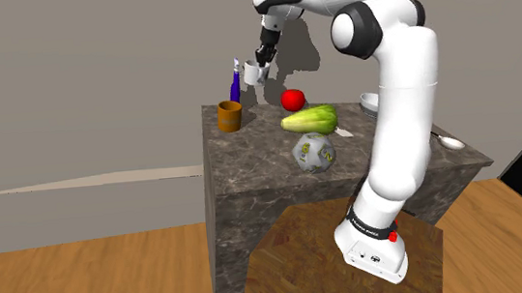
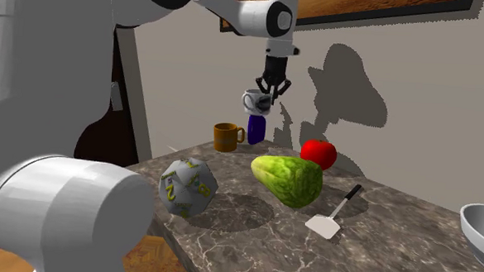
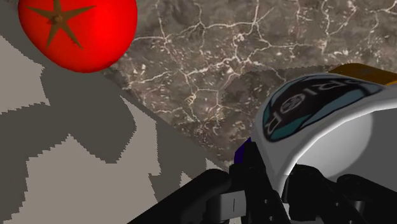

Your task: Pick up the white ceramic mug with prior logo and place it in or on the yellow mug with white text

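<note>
Clasped by the fingers, the mug looks smooth and glossy; beyond them, the counter is veined dark stone.

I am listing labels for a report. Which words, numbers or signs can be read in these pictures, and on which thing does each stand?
"PRIOR": on the round dark logo of the white mug.
Grey die: yellow-green marks on its faces, too blurred to read.
Orange-brown mug: no text can be read.

pincer gripping white mug in air, orange-brown mug on counter nr purple bottle
</note>
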Available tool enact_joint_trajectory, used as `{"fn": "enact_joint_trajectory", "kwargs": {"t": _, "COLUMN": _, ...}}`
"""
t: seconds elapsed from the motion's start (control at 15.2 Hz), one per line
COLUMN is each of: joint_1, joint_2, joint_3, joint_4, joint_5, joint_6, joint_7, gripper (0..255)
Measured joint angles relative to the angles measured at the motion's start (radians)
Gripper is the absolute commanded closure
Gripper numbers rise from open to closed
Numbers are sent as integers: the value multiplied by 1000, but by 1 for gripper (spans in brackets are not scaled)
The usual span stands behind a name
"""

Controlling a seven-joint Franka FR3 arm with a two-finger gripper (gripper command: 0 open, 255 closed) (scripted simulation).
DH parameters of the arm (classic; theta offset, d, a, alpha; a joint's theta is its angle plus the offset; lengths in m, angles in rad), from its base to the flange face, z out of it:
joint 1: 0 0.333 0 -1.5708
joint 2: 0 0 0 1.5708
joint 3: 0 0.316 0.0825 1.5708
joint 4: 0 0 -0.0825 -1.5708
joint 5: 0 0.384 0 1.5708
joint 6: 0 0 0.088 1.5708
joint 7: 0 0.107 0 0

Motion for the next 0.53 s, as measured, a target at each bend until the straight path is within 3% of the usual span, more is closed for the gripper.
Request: {"fn": "enact_joint_trajectory", "kwargs": {"t": 0.53, "joint_1": 138, "joint_2": -77, "joint_3": 44, "joint_4": -92, "joint_5": -56, "joint_6": 47, "joint_7": 176, "gripper": 255}}
